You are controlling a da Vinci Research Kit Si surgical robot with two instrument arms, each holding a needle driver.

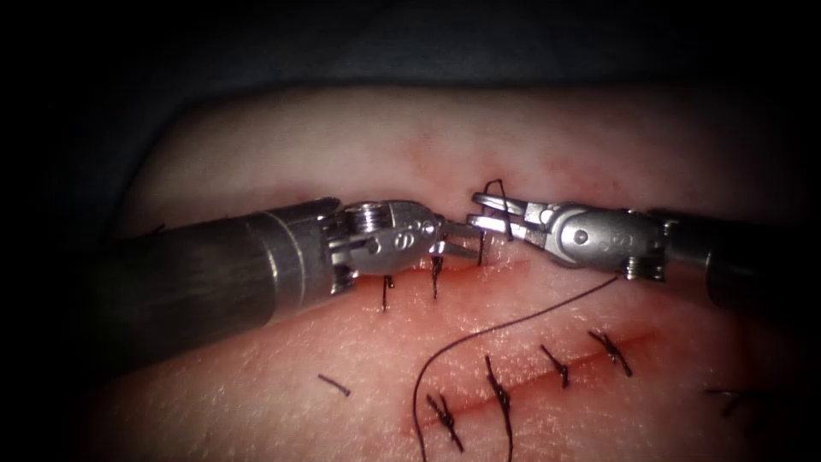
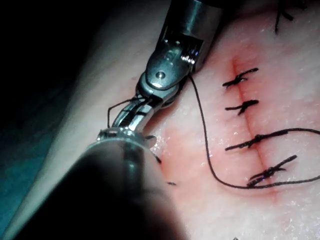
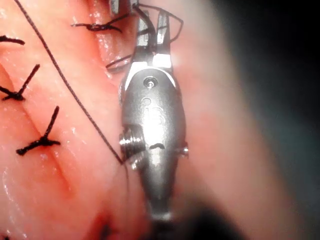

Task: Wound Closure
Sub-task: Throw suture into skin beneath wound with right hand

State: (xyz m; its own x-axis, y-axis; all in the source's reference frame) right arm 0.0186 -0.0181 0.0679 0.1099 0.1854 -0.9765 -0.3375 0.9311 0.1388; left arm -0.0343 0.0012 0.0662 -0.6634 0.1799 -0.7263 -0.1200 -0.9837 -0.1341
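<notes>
Okay, endoscope view: the left tool (image 1: 462, 241) and right tool (image 1: 483, 214) met tip to tip over the open cut (image 1: 513, 261) in the tissue (image 1: 342, 145). The left tool's jaws were parted and held nothing, with a short thread end (image 1: 481, 248) just at their tips. The right tool's jaws were also parted, with a loop (image 1: 499, 184) of thread wrapped round them. The long thread (image 1: 513, 323) trailed from under the right tool toward the stitched cut (image 1: 530, 376).

Left wrist view: the right tool (image 2: 131, 111) carried the same wrap, and the thread (image 2: 202, 130) lay slack on the tissue.

Right wrist view: the right tool (image 3: 150, 25) was spread, with the loop (image 3: 175, 22) round it.

It looked like knot setup. To do it well, keep the wrap seated on the jaws, grab the short end near its tip, and pull low and level, not upward.
</notes>
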